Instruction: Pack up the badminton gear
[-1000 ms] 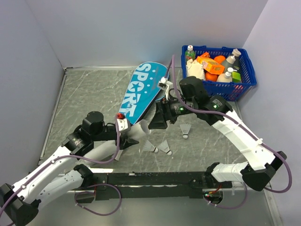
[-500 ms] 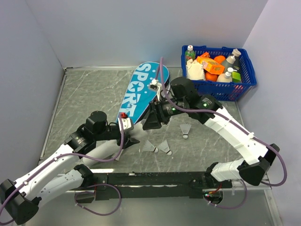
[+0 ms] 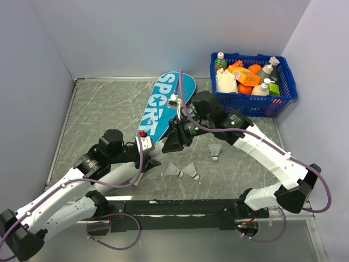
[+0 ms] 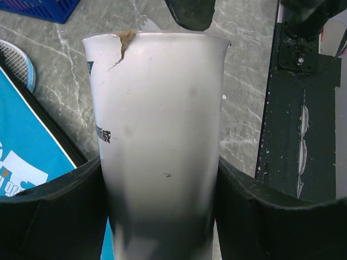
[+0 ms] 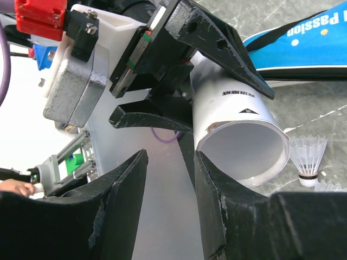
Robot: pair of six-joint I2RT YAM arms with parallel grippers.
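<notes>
My left gripper (image 4: 160, 216) is shut on the long white tube (image 4: 157, 124), which points away from it with its torn open rim at the far end. In the top view the left gripper (image 3: 152, 158) sits just below the blue SPORT bag (image 3: 163, 103). My right gripper (image 3: 170, 146) is open and empty, right at the tube's open mouth (image 5: 244, 146), with one finger (image 5: 217, 211) beside the rim. Three white shuttlecocks (image 3: 215, 151) (image 3: 173, 170) (image 3: 191, 172) lie on the table. A racket head (image 4: 16, 62) shows beside the bag.
A blue mesh basket (image 3: 283, 98) with bottles and packets stands at the back right. Grey walls close the table at the back and left. The black base rail (image 3: 180, 210) runs along the near edge.
My right gripper has moved left and down to the tube's open end. My left gripper has held the tube almost still.
</notes>
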